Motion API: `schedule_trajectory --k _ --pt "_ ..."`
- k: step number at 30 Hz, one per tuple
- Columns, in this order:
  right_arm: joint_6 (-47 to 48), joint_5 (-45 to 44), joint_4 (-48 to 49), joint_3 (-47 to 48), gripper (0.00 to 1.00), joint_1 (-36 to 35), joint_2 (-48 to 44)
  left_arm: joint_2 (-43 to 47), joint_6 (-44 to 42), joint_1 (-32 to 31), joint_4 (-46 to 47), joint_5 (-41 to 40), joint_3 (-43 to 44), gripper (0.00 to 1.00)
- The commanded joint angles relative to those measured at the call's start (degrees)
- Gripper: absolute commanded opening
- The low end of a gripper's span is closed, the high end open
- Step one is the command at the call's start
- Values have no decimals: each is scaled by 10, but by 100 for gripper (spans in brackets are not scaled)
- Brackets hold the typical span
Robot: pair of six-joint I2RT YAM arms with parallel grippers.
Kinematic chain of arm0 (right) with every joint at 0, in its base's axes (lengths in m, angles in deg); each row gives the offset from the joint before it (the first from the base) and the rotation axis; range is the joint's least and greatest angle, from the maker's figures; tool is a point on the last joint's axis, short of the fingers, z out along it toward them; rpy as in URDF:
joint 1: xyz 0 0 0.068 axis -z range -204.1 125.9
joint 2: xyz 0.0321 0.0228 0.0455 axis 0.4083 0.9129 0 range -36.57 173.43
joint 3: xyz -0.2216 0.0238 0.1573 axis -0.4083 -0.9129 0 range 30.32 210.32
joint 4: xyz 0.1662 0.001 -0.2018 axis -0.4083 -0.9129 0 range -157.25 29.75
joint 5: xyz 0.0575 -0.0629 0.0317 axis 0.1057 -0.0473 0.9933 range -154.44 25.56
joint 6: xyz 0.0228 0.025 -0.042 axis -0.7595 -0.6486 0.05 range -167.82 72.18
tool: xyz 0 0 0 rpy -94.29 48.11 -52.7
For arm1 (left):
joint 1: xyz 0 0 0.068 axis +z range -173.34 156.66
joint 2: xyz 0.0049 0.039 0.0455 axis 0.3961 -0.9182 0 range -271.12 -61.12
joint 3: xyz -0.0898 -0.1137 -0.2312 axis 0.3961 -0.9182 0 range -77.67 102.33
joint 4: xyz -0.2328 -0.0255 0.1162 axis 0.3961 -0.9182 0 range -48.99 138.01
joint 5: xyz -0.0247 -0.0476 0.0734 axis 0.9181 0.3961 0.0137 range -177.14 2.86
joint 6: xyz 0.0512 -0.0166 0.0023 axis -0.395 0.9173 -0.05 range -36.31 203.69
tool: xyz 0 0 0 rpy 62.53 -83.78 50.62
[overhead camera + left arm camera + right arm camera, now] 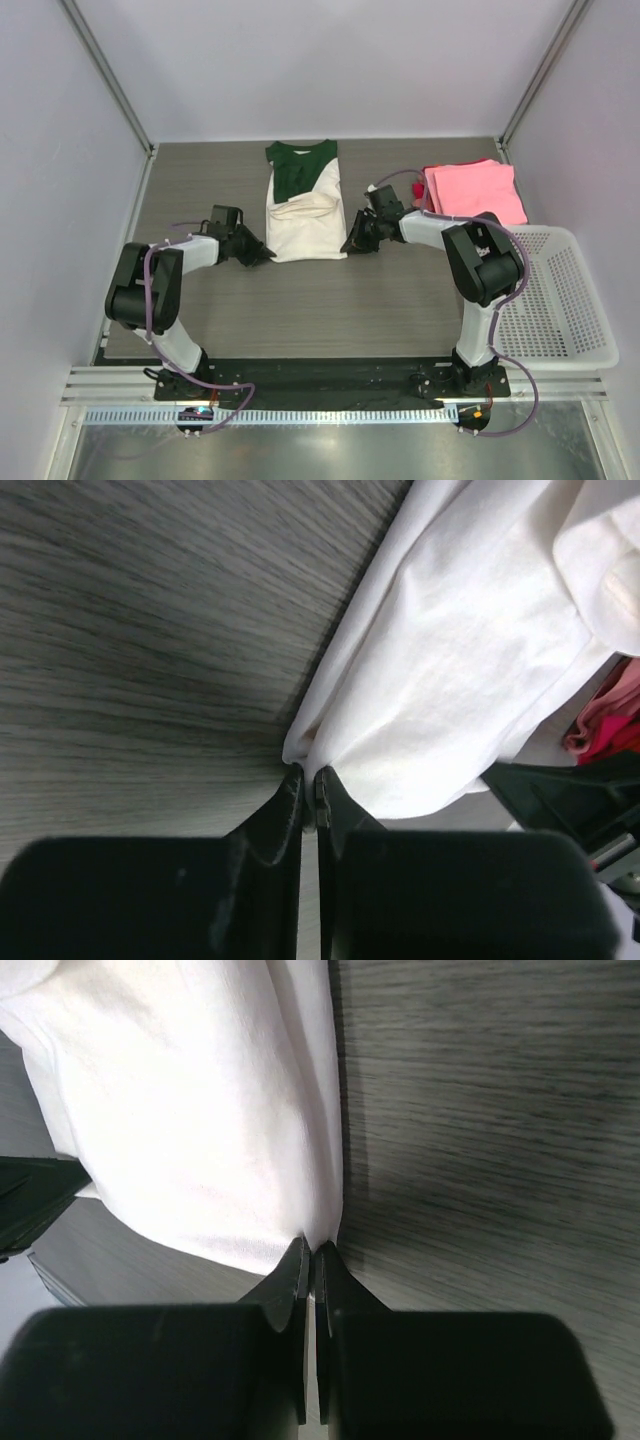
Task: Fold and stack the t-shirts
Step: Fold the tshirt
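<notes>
Upper centre of frame, on table (300, 310): spread t-shirt (305, 215), collar end toward top edge. Upper right, on table's far right corner: folded t-shirts (478, 190), stacked, apart from spread t-shirt. Below stack, along right edge of frame, beside table: basket (560, 300). At spread t-shirt's lower left corner, touching: left gripper (264, 256). At its lower right corner, touching: right gripper (350, 245).

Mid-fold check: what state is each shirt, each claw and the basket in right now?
Cream-white shirt: folded narrow lengthwise, collar far, near corners pinched.
Left claw: shut on the shirt's near left corner.
Right claw: shut on its near right corner.
Folded stack: pink on top, far right.
Basket: upright, no shirts visible inside.
</notes>
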Motion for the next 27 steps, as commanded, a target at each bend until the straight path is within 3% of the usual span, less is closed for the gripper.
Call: schedule_trajectory --k 1,9,16,27 --pt "-2 5 5 17 2 -5 2 -9 -1 -2 33 -21 -5 2" --pt "8 33 -21 -25 1 -6 -84 79 -24 -3 2 21 -43 0" --pt "32 30 -77 -93 1 -12 -245 286 -32 -40 -113 20 -63 0" --pt "24 1 -177 -147 1 -39 -458 514 38 -101 -238 28 -97 0"
